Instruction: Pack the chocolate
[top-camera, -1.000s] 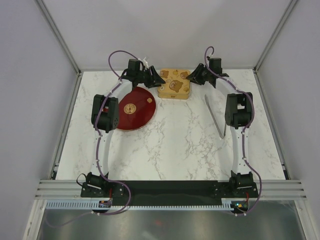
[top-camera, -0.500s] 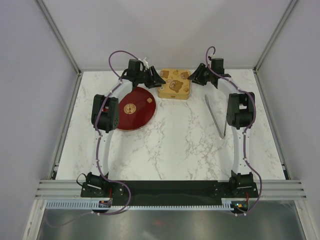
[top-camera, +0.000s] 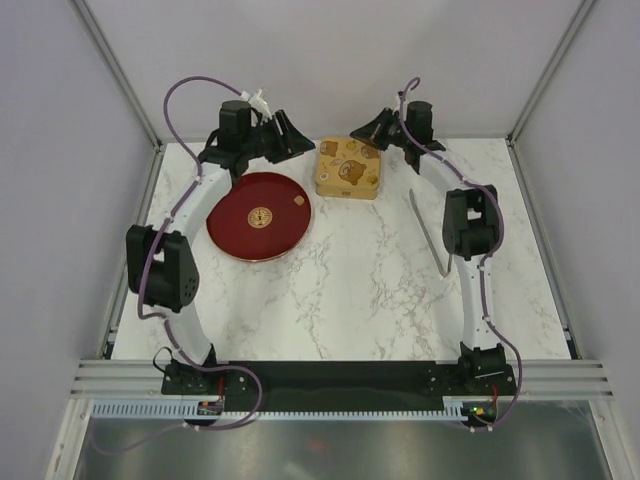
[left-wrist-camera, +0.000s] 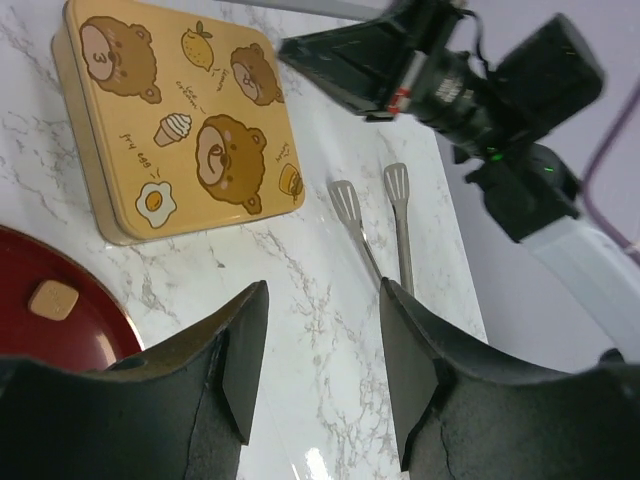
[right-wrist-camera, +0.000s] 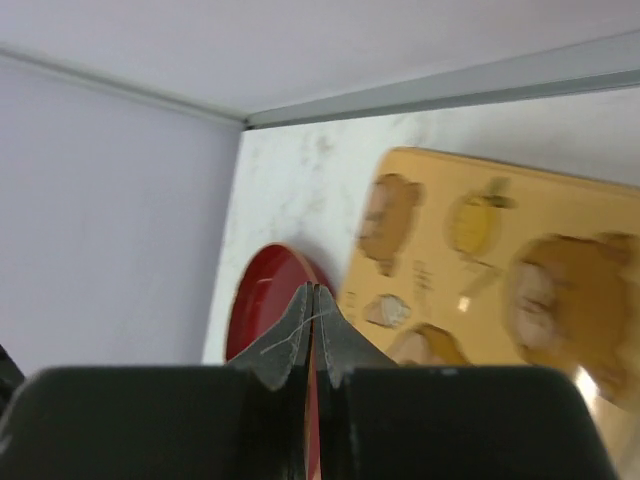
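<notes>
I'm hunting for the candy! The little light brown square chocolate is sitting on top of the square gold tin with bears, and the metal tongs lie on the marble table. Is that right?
Not quite. The light brown chocolate lies on the round red dish, beside the gold bear tin, as the left wrist view shows. The metal tongs do lie on the marble table.

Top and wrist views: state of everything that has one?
gold tin: lid on, flat on the table
red dish: flat on the table, one piece on it
chocolate: one light brown piece, on the dish, not packed
tongs: lying on the table, arms spread, unheld
left gripper: open, empty
right gripper: shut, empty
</notes>
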